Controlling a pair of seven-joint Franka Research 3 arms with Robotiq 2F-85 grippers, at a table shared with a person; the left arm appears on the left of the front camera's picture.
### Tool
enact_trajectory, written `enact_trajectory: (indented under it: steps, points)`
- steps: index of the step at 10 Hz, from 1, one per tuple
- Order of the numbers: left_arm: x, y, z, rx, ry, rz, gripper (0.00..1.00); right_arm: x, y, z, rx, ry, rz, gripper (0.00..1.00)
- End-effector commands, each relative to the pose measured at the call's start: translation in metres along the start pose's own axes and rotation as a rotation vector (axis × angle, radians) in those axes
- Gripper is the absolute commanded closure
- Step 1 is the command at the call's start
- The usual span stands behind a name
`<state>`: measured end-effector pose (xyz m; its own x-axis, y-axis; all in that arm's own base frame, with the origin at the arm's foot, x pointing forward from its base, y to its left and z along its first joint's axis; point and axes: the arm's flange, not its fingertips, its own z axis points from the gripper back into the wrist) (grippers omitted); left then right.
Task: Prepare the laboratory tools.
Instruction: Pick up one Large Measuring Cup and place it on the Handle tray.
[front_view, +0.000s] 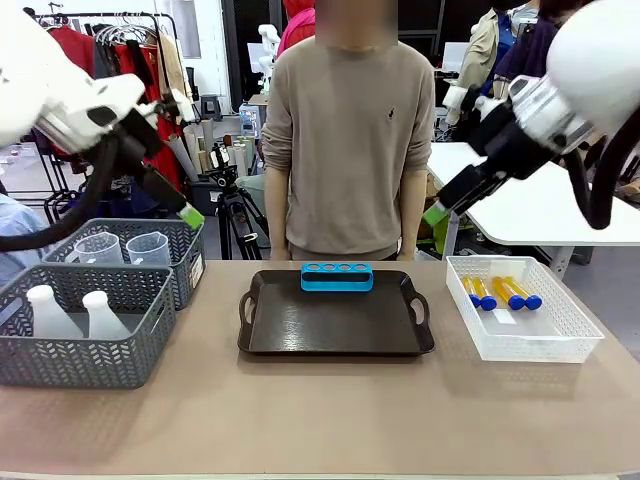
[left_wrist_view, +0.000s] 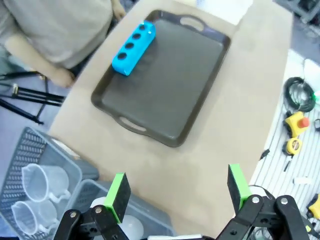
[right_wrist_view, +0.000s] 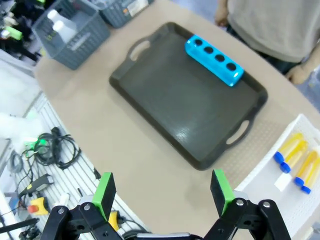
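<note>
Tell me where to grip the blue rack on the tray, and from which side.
Probably at mid-length, pinching across its narrow width from above: the blue rack lies holes up, lengthwise along the tray's far rim.

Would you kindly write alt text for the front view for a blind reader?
A dark brown tray sits mid-table with a blue four-hole rack at its far edge, a person standing behind it. Left, grey baskets hold two white flasks and two clear beakers; right, a white basket holds four blue-capped tubes. The left gripper and right gripper hang above.
</note>
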<state>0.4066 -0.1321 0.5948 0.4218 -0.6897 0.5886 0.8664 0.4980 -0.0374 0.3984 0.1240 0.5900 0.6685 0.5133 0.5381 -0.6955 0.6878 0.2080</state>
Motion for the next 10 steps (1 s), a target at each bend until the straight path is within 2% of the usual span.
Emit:
enact_trajectory:
  steps: [1, 2, 3, 5, 7, 10]
  points:
    - [0.01, 0.023, 0.013, -0.022, -0.027, -0.045, 0.0, 0.015, -0.013, 0.028, 0.102, 0.004, 0.043, 0.0]
    - [0.015, 0.028, 0.024, -0.036, -0.044, -0.053, 0.0, 0.024, -0.01, 0.045, 0.103, 0.0, 0.064, 0.0]
    - [0.02, 0.032, 0.04, 0.003, -0.046, -0.098, 0.0, 0.031, -0.011, 0.061, 0.068, 0.0, 0.091, 0.0]
    - [0.028, 0.043, 0.068, 0.068, -0.061, -0.123, 0.0, 0.042, -0.018, 0.091, 0.125, -0.024, 0.092, 0.0]
    - [0.029, 0.058, 0.092, 0.071, -0.095, -0.091, 0.0, 0.043, -0.027, 0.121, 0.146, -0.053, 0.115, 0.0]
    - [0.025, 0.074, 0.108, 0.083, -0.147, -0.038, 0.0, 0.033, -0.054, 0.138, 0.109, -0.069, 0.253, 0.0]
